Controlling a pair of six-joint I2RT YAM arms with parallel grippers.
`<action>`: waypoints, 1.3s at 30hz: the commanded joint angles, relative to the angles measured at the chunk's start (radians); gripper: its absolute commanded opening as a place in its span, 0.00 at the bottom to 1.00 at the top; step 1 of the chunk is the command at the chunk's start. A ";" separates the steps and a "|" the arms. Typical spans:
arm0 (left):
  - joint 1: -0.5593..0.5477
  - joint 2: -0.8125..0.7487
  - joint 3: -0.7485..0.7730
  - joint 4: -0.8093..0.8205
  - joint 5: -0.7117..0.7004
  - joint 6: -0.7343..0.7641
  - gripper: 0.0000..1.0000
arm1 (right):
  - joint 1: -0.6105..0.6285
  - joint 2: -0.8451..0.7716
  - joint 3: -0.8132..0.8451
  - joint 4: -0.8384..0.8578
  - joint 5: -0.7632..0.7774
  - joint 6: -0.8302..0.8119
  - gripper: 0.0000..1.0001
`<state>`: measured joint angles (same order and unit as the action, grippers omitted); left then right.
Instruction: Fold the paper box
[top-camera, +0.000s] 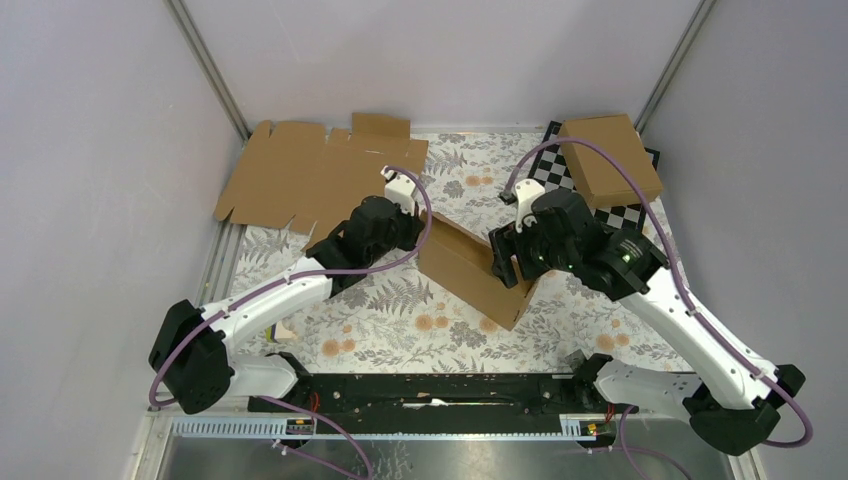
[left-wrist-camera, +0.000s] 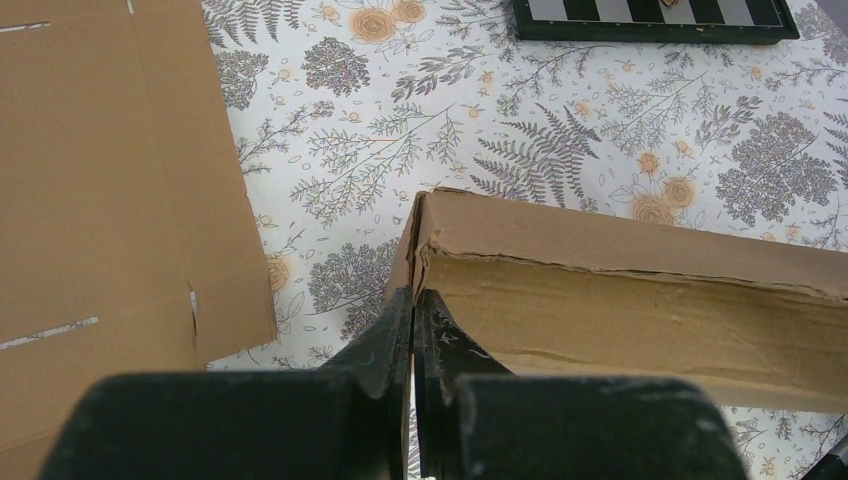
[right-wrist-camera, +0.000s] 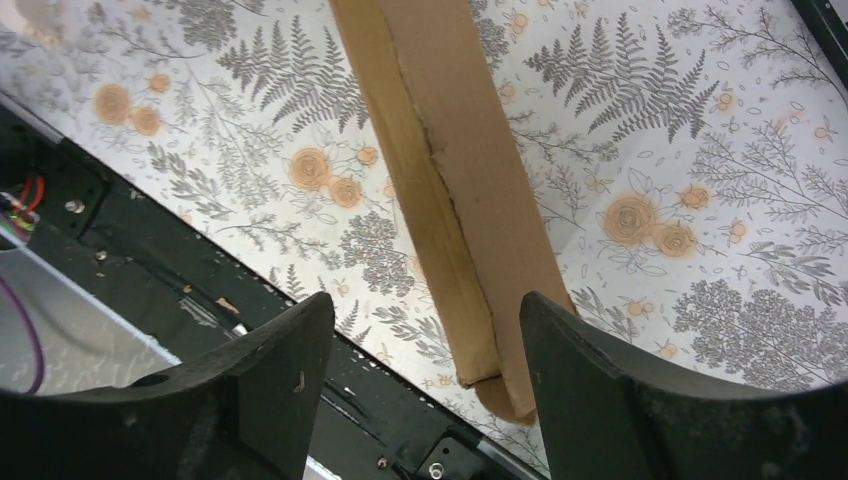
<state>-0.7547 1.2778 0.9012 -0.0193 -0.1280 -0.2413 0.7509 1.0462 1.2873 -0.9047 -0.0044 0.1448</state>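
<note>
The paper box (top-camera: 470, 272) is a folded brown cardboard piece standing on the floral cloth at the middle of the table, between both arms. My left gripper (top-camera: 418, 232) is shut, and its tips (left-wrist-camera: 414, 293) are at the near corner seam of the box (left-wrist-camera: 640, 290). The cardboard there is pinched between its fingers. My right gripper (top-camera: 505, 262) hangs over the box's other end. In the right wrist view it (right-wrist-camera: 427, 300) stands open, with the box's long narrow edge (right-wrist-camera: 450, 180) running between the fingers without touching them.
A wide flat cardboard sheet (top-camera: 300, 170) (left-wrist-camera: 100, 180) lies at the back left. Another brown box (top-camera: 610, 158) sits on the chessboard (top-camera: 630, 215) (left-wrist-camera: 650, 15) at the back right. A black rail (top-camera: 430, 390) (right-wrist-camera: 200, 290) runs along the near edge.
</note>
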 joint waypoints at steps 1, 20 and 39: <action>-0.009 0.025 0.019 -0.060 0.009 -0.003 0.00 | 0.009 0.051 0.006 0.028 0.076 -0.030 0.74; -0.012 0.035 0.028 -0.065 -0.001 0.002 0.00 | 0.096 0.079 -0.104 0.102 0.080 -0.009 0.43; -0.016 0.031 0.007 -0.065 -0.017 -0.009 0.00 | 0.351 0.207 -0.030 -0.025 0.454 0.003 0.97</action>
<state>-0.7593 1.2919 0.9138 -0.0227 -0.1337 -0.2371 1.0336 1.2156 1.2125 -0.8608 0.2687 0.1371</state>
